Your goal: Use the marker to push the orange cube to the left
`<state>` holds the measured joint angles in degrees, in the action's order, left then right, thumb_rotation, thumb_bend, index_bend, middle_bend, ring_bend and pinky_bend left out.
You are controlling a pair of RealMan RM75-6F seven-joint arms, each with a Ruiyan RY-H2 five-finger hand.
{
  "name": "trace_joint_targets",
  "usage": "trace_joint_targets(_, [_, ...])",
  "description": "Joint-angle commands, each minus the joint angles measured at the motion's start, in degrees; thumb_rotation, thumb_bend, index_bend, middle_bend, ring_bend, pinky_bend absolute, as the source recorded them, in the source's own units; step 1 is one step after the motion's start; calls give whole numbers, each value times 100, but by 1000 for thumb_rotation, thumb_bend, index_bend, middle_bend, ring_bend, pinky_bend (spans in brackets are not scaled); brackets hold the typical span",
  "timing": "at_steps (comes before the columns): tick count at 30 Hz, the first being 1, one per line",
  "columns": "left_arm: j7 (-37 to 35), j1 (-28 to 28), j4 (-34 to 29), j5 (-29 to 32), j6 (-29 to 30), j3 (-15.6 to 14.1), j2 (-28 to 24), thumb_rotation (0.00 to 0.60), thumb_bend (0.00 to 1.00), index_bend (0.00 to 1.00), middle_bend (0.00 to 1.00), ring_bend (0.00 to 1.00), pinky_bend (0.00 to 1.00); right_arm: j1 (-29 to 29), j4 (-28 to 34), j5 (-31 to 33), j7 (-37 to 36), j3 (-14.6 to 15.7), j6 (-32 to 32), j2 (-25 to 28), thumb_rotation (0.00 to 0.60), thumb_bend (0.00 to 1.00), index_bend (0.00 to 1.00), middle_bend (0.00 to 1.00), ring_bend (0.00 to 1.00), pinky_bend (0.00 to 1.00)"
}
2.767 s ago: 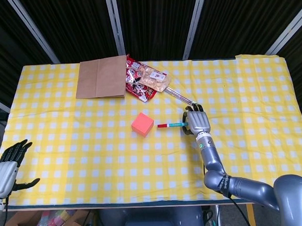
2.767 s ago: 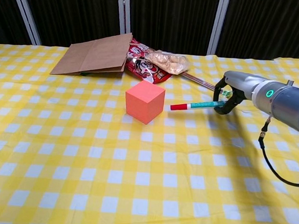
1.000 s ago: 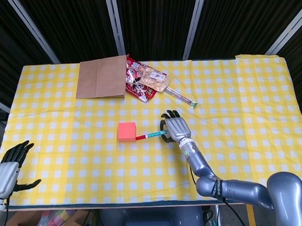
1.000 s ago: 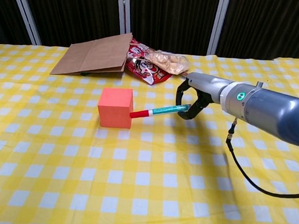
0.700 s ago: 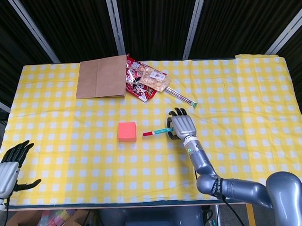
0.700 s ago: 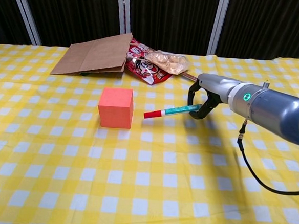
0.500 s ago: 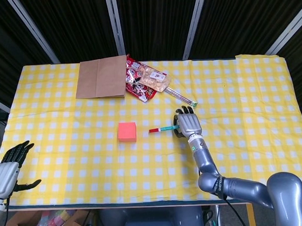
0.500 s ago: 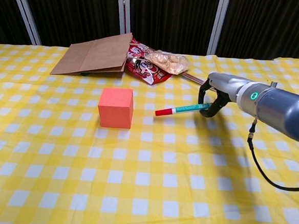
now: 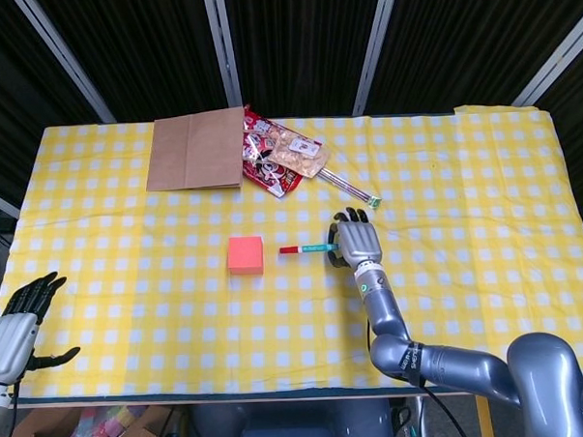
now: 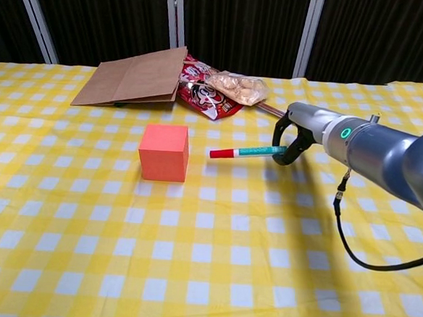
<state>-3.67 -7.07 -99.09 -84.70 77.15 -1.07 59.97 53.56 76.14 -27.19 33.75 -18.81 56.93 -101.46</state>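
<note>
Right hand is gripping the marker, red tip pointing at the orange cube with a small gap between them. Cube is sitting on the worktop near the middle. Left hand is hanging off the near-left edge, fingers spread, holding nothing.
</note>
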Motion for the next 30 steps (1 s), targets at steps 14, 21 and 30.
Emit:
trace_joint_targets(14, [-90,-9,-30,-48,-14,-20,-30,600,0,0,0,0,49,338,-267,196,-72,-298,-56,-657,600,523,648,205,0,0])
trace_joint_targets(21, [-118,-16,-36,-56,-25,-24,-37,600,0,0,0,0,49,406,-289,72,-155,-371,-21,-822,600,523,648,205,0,0])
trace_joint_targets(30, [-123,-17,-45,-64,-27,-30,-39,600,0,0,0,0,49,460,-222,62,-124,-411,36,-943,600,523,648,206,0,0])
